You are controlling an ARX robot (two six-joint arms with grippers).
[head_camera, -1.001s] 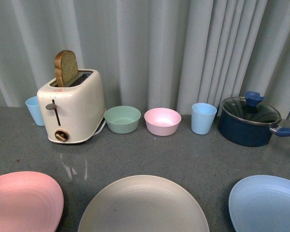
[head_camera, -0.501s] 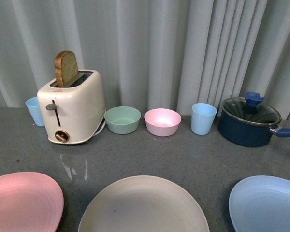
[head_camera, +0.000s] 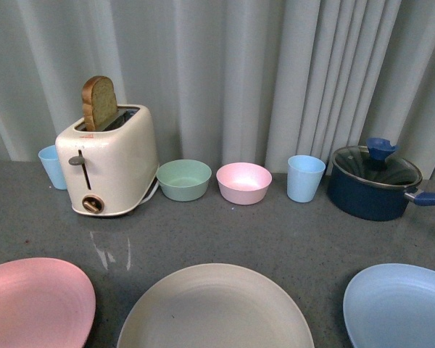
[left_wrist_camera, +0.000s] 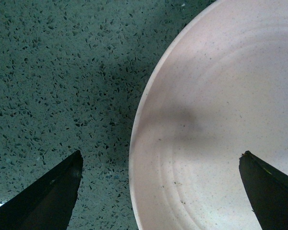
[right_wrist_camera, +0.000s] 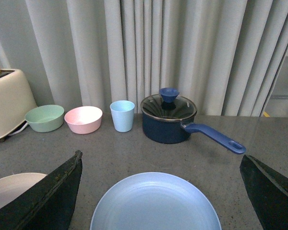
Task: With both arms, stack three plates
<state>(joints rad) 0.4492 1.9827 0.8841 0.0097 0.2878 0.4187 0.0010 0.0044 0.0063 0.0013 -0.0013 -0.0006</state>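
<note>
Three plates lie along the near edge of the grey counter: a pink plate (head_camera: 32, 301) at left, a beige-grey plate (head_camera: 214, 308) in the middle, a light blue plate (head_camera: 399, 304) at right. Neither gripper shows in the front view. My left gripper (left_wrist_camera: 161, 184) is open just above the pink plate (left_wrist_camera: 221, 120), one finger over the counter, the other over the plate. My right gripper (right_wrist_camera: 161, 191) is open above and in front of the light blue plate (right_wrist_camera: 156, 203). The beige-grey plate's edge (right_wrist_camera: 9, 189) shows there too.
At the back stand a cream toaster (head_camera: 109, 163) with a bread slice, a blue cup (head_camera: 52, 165), a green bowl (head_camera: 183, 178), a pink bowl (head_camera: 243, 182), another blue cup (head_camera: 305, 177) and a dark blue lidded pot (head_camera: 375, 181) with its handle pointing right. Grey curtain behind.
</note>
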